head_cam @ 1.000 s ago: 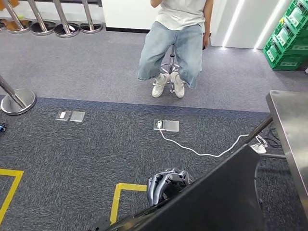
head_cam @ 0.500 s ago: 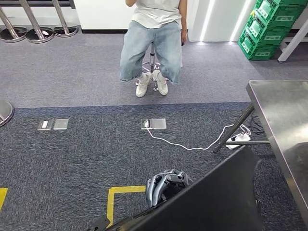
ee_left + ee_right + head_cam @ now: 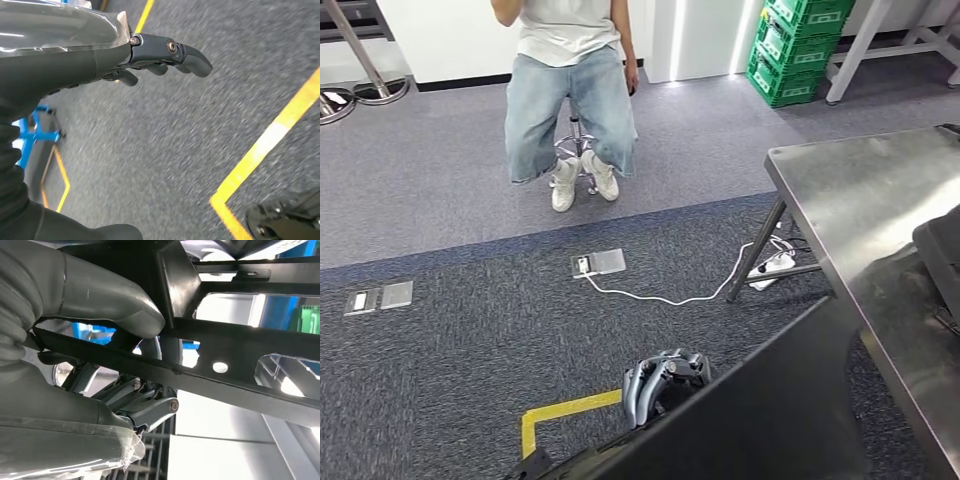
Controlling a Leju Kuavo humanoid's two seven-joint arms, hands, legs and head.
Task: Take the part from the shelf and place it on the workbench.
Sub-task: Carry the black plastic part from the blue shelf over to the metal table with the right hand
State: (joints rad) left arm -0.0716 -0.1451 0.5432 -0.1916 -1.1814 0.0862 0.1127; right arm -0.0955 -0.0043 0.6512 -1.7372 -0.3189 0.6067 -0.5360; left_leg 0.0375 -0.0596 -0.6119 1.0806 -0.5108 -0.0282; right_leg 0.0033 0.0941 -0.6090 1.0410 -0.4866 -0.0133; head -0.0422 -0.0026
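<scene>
I carry a large black panel part (image 3: 773, 420) low in the head view. My left hand (image 3: 663, 380) holds nothing; in the left wrist view the dark fingers (image 3: 166, 50) reach out above the carpet. My right hand (image 3: 105, 300) grips a black frame bar of the part (image 3: 245, 342), grey thumb on one side and fingers on the other. The steel workbench (image 3: 863, 200) stands at the right, its near corner just beyond the panel's far edge.
A person (image 3: 569, 90) sits on a stool straight ahead. A floor socket (image 3: 599, 263) feeds a white cable to a power strip (image 3: 773, 265) by the workbench leg. Green crates (image 3: 795, 50) stand at the back. A dark object (image 3: 943, 250) lies on the workbench. Yellow tape (image 3: 561, 410) marks the carpet.
The camera has turned to the right: the person and floor sockets slid left and much more of the workbench came into the picture. The panel and my right hand keep their place in the picture.
</scene>
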